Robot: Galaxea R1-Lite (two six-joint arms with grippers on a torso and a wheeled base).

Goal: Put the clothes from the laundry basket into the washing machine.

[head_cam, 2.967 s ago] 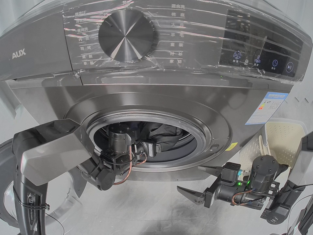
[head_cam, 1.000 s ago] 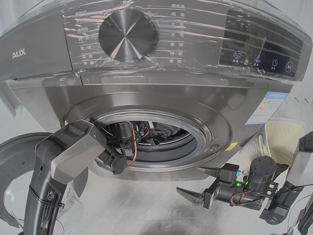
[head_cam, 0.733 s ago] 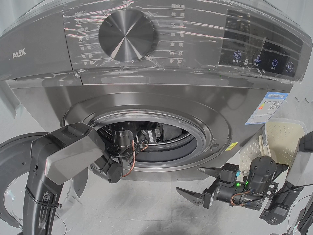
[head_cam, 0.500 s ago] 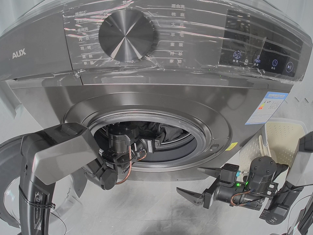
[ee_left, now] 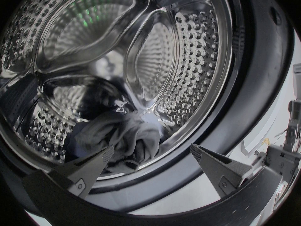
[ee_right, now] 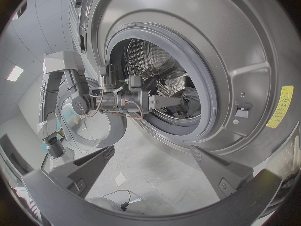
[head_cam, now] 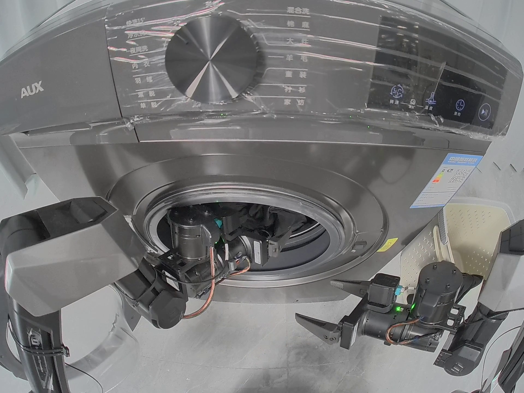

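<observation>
The grey washing machine (head_cam: 327, 165) stands with its round opening uncovered. A bundle of dark grey clothes (ee_left: 125, 138) lies at the bottom of the steel drum (ee_left: 188, 47). The same clothes (head_cam: 262, 219) show through the opening in the head view. My left gripper (ee_left: 151, 150) is open and holds nothing, level with the door seal just in front of the clothes (ee_right: 191, 102). It also shows as the left gripper (head_cam: 279, 241) in the head view. My right gripper (head_cam: 315, 300) hangs open and bare above the floor, below the opening. The cream laundry basket (head_cam: 475, 230) stands to the right.
The machine's glass door (ee_right: 91, 129) is swung open to the left, behind my left arm. Grey floor (head_cam: 245, 345) lies in front of the machine. A cable (ee_right: 120, 193) lies on the floor.
A second ago the left gripper was deeper in the drum. It has since drawn back to the opening, leaving the clothes inside. The right arm has kept still.
</observation>
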